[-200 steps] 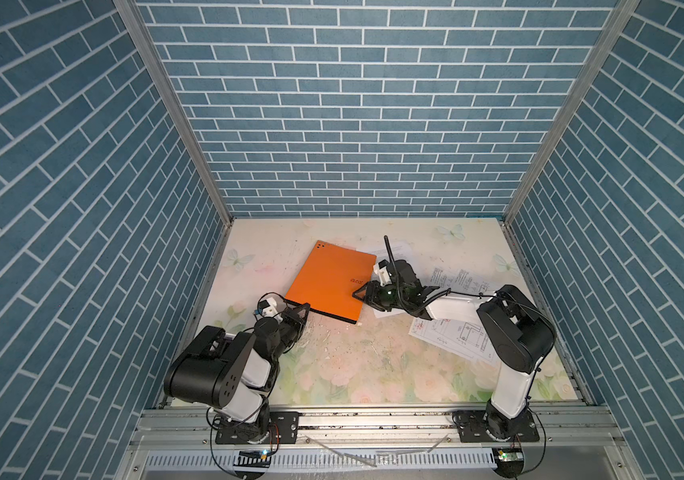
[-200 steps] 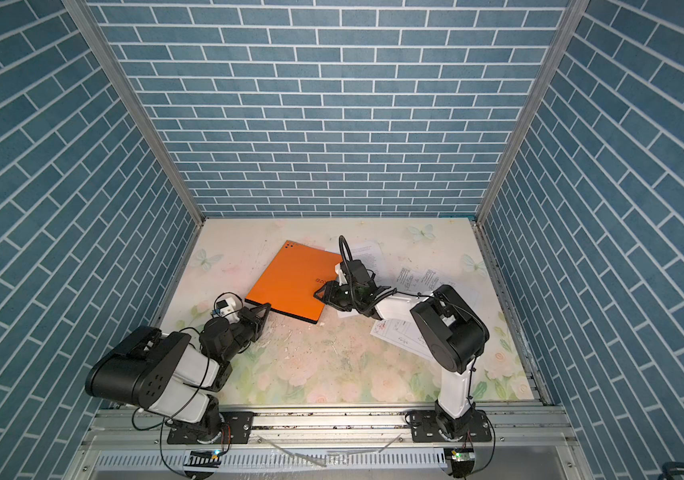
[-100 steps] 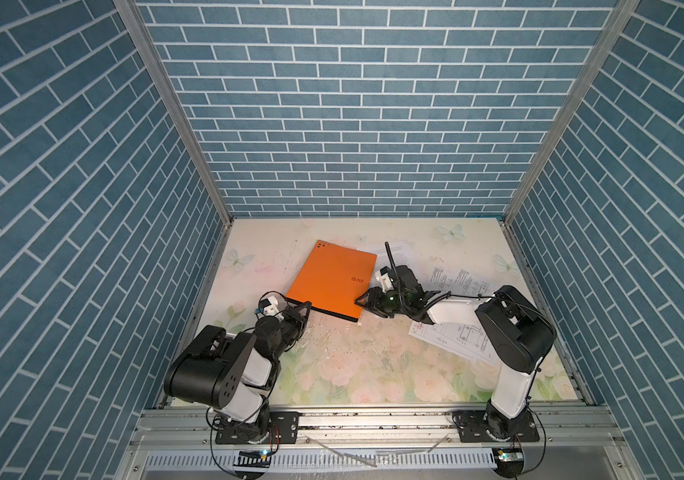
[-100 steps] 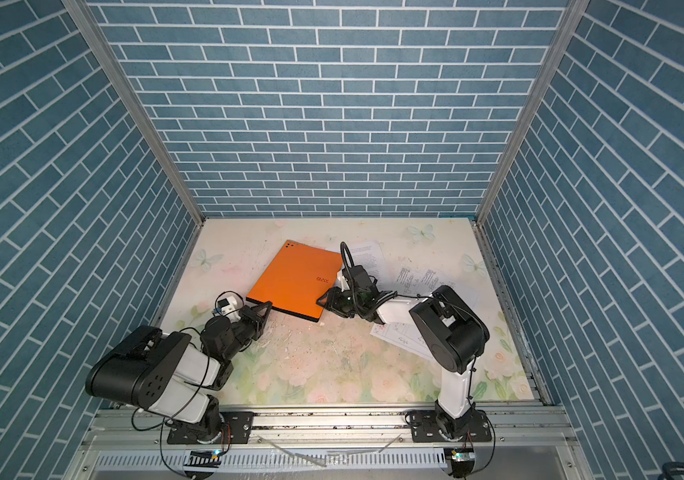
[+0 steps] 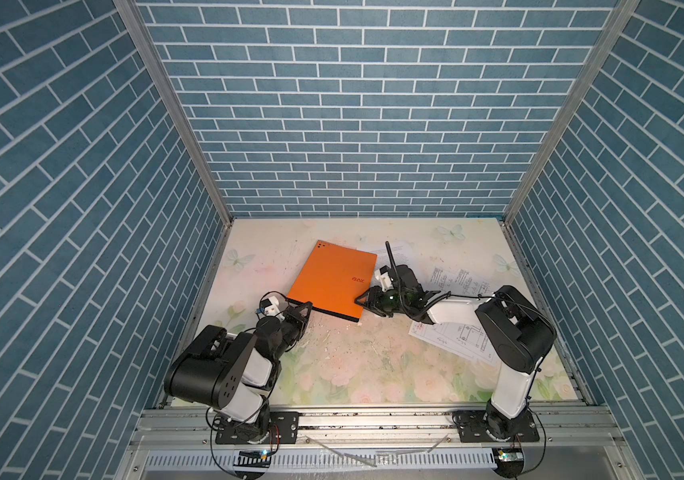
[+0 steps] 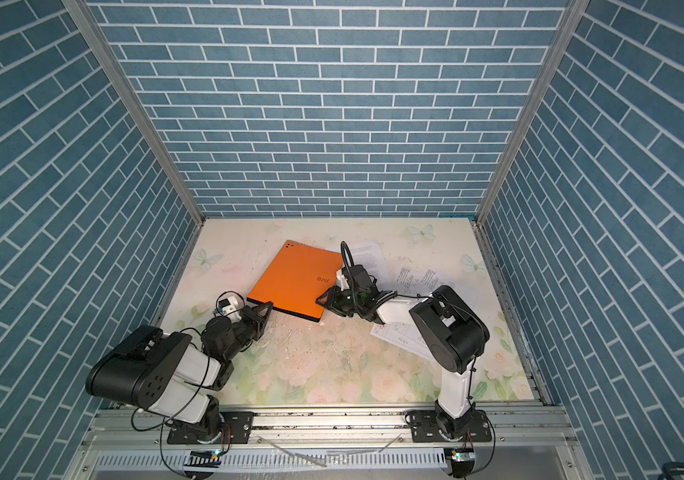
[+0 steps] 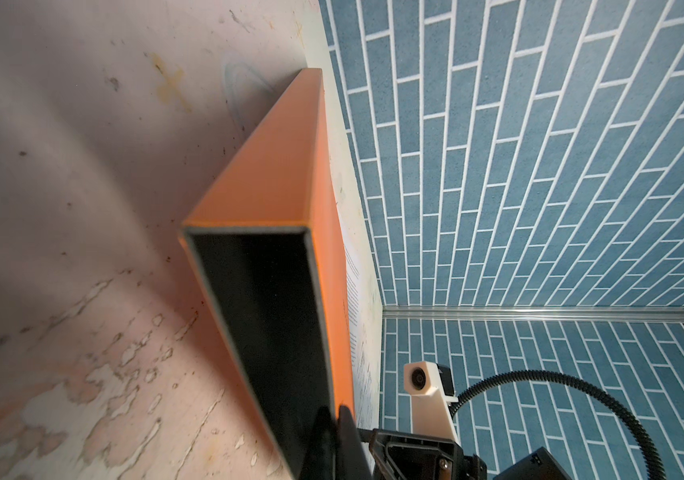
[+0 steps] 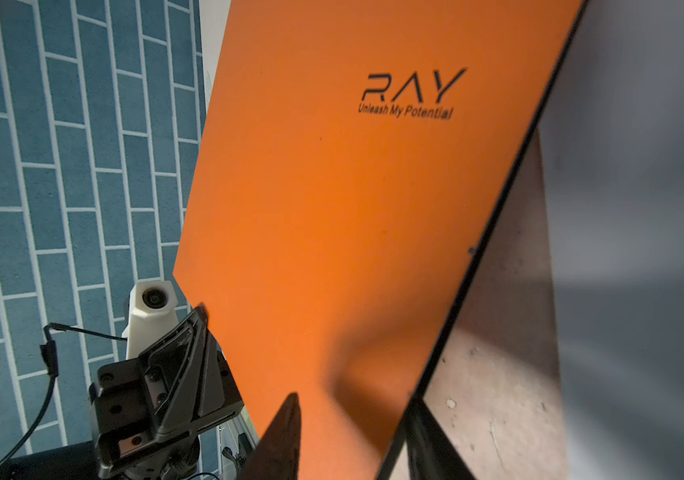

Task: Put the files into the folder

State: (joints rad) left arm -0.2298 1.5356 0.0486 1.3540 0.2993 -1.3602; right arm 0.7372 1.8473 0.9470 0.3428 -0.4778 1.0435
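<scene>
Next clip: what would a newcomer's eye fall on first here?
The bright orange folder sits mid-table, vivid against the blue brick walls. The left gripper pinches its near left corner, while the right gripper straddles its near right corner with open jaws. Loose white printed sheets lie to its right.

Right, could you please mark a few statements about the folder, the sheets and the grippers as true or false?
1. The folder is orange outside. True.
2. The sheets are all inside it. False: they lie loose on the table beside it.
3. The left gripper is shut at the folder's near corner. True.
4. The right gripper is raised high above the table. False: it sits low at the folder's right edge.
5. The logo reads RAY. True.
</scene>
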